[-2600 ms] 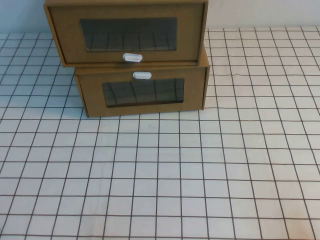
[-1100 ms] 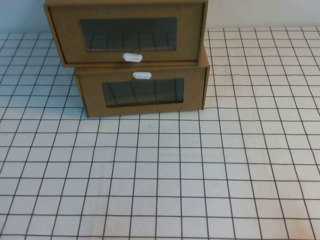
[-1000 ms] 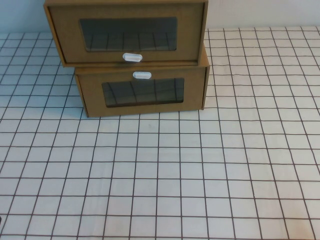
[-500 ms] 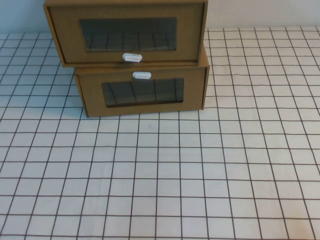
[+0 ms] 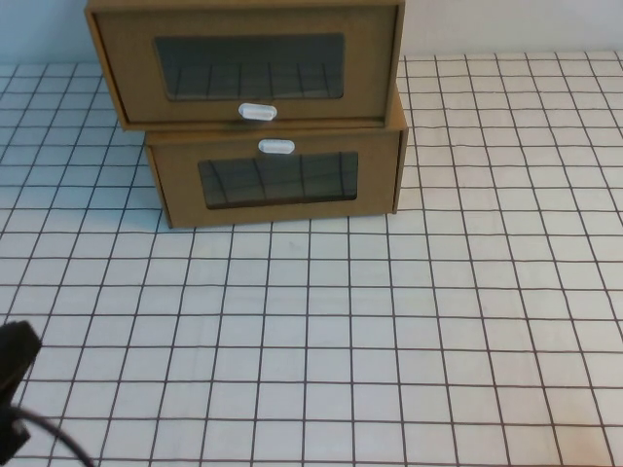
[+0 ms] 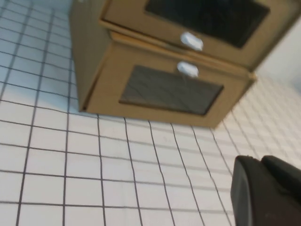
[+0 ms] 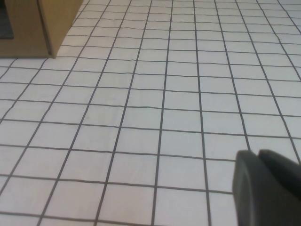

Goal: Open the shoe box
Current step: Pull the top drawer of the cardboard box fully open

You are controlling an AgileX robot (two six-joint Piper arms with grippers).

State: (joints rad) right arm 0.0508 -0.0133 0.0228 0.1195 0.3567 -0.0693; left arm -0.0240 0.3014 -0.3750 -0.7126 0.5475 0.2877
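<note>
Hovering low before the stacked shoe boxes (image 5: 378,175): left gripper (image 6: 257,164), state unclear; right gripper (image 7: 257,157), jaws closed.

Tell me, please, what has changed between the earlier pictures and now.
The black left arm has entered the high view at its lower left edge; its left tool, shut and empty, faces the two stacked brown cardboard shoe boxes. Nothing was gripped or released. Those boxes remain closed and unmoved on the white gridded table. The right tool, shut, hangs over the table right of them.
</note>
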